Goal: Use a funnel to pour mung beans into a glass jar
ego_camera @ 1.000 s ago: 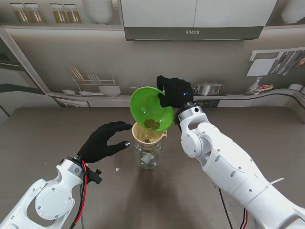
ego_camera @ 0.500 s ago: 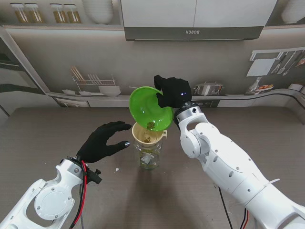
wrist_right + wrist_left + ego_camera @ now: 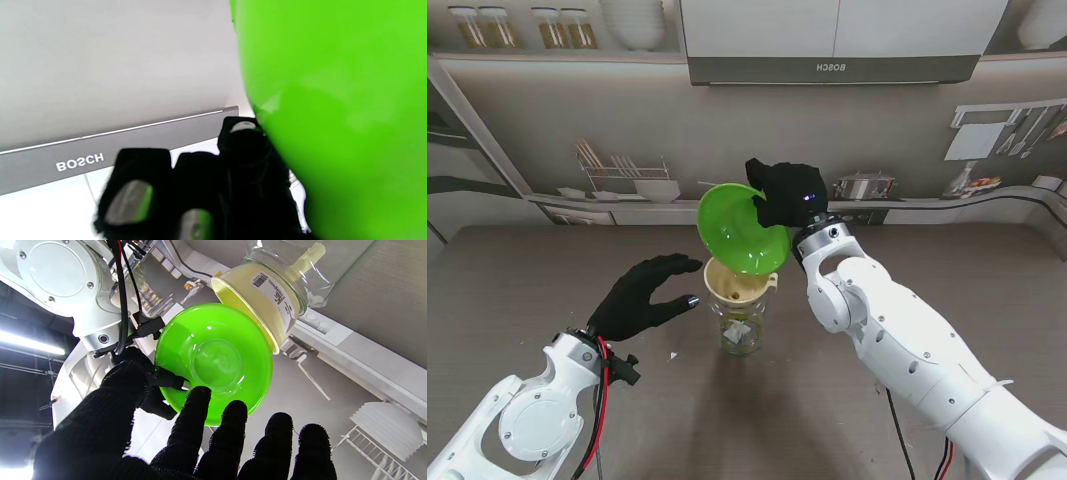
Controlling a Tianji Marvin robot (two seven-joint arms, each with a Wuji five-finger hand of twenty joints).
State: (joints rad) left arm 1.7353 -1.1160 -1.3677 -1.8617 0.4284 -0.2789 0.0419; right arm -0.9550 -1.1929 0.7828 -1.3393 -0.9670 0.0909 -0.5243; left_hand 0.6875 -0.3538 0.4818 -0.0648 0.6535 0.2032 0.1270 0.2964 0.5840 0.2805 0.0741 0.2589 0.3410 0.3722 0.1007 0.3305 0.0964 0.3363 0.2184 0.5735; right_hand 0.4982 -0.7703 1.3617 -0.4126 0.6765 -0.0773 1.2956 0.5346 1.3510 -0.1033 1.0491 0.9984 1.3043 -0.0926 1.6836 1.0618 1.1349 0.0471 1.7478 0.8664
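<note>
The right robot hand (image 3: 789, 192) grips the tipped bowl (image 3: 740, 228) over the funnel (image 3: 738, 284); the left robot hand (image 3: 642, 296) is open beside the jar (image 3: 738, 331).

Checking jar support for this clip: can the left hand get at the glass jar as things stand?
Probably yes. The left hand is open beside the glass jar with bare table between; the green bowl and funnel sit higher.

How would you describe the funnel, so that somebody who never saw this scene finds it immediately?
Look at the middle of the brown table, where a small glass jar stands. The funnel sits in its mouth, just under the tilted green bowl. It is the only cream-coloured cone there.
</note>
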